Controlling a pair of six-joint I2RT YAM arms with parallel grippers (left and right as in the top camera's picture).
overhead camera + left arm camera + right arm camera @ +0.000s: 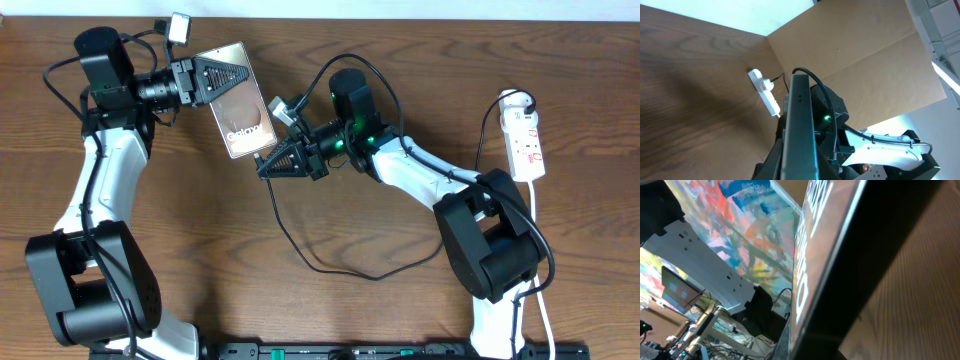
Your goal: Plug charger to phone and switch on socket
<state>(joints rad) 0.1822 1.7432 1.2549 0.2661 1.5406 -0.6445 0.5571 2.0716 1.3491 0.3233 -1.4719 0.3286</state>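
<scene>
Dark wooden bench lies under a slim bronze-brown glossy phone with white "Galaxy" lettering, clamped by the left end effector; the right end effector crowds its lower edge, grip indiscernible.

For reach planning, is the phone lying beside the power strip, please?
No, the left gripper holds the phone across the table from the socket.

Even bright light, soft shadows on the table, glare on the phone, right-wrist view blurry.
</scene>
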